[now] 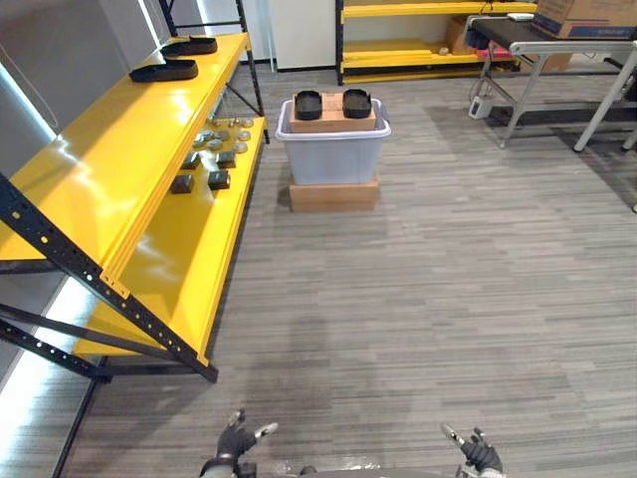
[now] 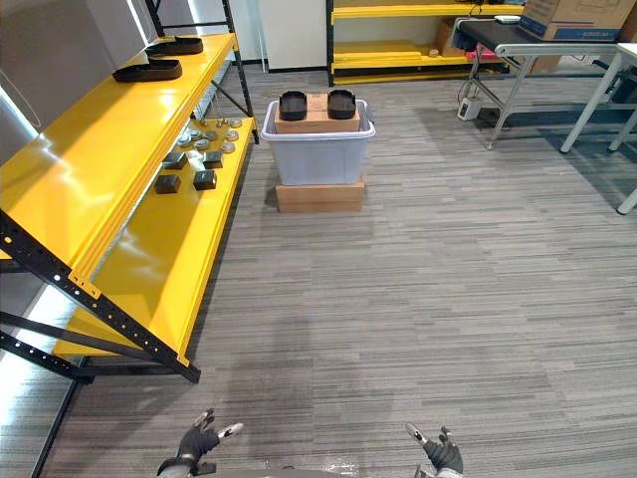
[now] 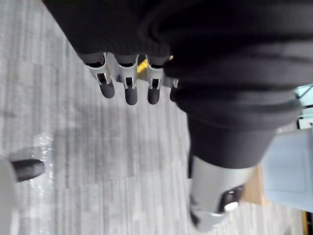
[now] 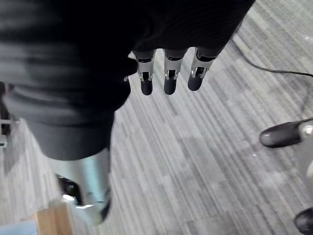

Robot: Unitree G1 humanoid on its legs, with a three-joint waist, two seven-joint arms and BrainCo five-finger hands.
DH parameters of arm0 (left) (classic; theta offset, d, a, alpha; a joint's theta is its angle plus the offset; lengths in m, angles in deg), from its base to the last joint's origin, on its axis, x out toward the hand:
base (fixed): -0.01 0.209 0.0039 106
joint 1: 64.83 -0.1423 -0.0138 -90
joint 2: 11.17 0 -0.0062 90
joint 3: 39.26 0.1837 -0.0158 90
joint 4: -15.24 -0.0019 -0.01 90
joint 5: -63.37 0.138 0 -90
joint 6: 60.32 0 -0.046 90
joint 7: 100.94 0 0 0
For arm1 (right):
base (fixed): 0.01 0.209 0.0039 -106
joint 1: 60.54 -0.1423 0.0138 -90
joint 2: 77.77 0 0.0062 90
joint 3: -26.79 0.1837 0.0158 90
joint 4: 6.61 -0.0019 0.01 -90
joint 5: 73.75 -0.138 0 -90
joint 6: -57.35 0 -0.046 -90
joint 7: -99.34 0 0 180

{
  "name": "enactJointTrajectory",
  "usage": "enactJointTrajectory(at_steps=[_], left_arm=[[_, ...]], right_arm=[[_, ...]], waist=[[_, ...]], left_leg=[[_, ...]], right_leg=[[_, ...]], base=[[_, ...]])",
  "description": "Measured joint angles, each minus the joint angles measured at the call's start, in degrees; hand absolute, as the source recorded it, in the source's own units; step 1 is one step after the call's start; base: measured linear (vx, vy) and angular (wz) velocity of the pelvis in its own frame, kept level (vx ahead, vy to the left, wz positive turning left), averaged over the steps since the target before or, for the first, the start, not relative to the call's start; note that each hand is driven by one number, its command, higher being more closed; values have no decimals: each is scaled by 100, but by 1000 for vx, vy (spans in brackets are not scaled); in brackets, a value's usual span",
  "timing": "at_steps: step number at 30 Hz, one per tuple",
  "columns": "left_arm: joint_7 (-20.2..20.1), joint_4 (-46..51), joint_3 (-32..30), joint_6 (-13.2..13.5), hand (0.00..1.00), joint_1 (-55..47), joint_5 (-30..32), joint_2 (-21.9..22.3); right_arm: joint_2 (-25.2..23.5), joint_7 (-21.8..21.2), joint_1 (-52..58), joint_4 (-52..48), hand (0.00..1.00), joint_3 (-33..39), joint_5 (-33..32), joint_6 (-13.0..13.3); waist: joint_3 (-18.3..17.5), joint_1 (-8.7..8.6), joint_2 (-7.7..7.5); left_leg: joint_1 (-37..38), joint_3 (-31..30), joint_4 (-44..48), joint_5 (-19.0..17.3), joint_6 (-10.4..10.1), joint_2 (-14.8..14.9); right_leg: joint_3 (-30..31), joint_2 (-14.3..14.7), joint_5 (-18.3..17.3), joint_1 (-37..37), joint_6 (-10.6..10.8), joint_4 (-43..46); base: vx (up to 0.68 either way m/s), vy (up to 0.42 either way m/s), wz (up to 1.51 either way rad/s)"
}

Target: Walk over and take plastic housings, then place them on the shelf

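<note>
Hands hang low at the near edge of the scene, well short of the grey bin: left hand off to the bin's left, right hand off to its right. Fingers of the left hand are straight and relaxed, holding nothing; fingers of the right hand are likewise extended and empty. Grey striped carpet lies between the hands and the bin. The bin stands on a flat cardboard box, and a second cardboard box rests in its top. Two black plastic housings sit side by side on that upper box, close together, clear of both hands. Left of the bin runs a yellow shelf rack; its lower level, just beside the bin, carries small grey and dark parts. On its upper level, farther back than the bin, lie two further black housings, one behind the other. Beyond the bin stands another yellow rack; to the bin's far right is a metal-legged table bearing a cardboard carton.
</note>
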Motion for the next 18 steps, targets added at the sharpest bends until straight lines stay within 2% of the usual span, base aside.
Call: enactJointTrajectory(at_steps=[1, 6, 8, 16, 18], left_arm=[[-8, 119, 8, 14, 0, 43, 77, 0], [-17, 371, 28, 66, 0, 17, 238, -66], [-17, 469, 27, 71, 0, 18, 380, -118], [12, 544, -14, 90, 0, -11, 413, -110], [36, 544, -56, 89, 0, -11, 374, -105]], right_arm=[[32, -6, 4, -169, 0, 0, 186, 42], [133, -35, 25, -457, 0, -3, 724, 78], [145, -49, 11, -598, 0, -10, 870, 98], [171, -115, -108, -590, 0, -11, 884, 87], [184, -93, -194, -540, 0, -5, 815, 86]], waist=[[105, -20, -15], [151, -36, -38], [162, -50, -25], [181, -73, 14], [195, -75, 37]], left_leg=[[61, 16, -35, -5, -24, 3], [223, 141, -126, -52, -182, 6], [282, 163, -127, -85, -230, 6], [303, 322, -49, -168, -323, 31], [214, 345, 103, -321, -246, 57]], right_leg=[[2, 3, 0, 44, 1, -23], [18, -2, -12, 161, 26, -92], [12, -12, -58, 210, 100, -85], [11, -15, -92, 224, 151, -67], [8, -7, -119, 200, 187, -65]], base=[[60, -13, -6], [76, -6, -9], [50, -18, -5], [37, -24, -5], [33, -22, -6]])
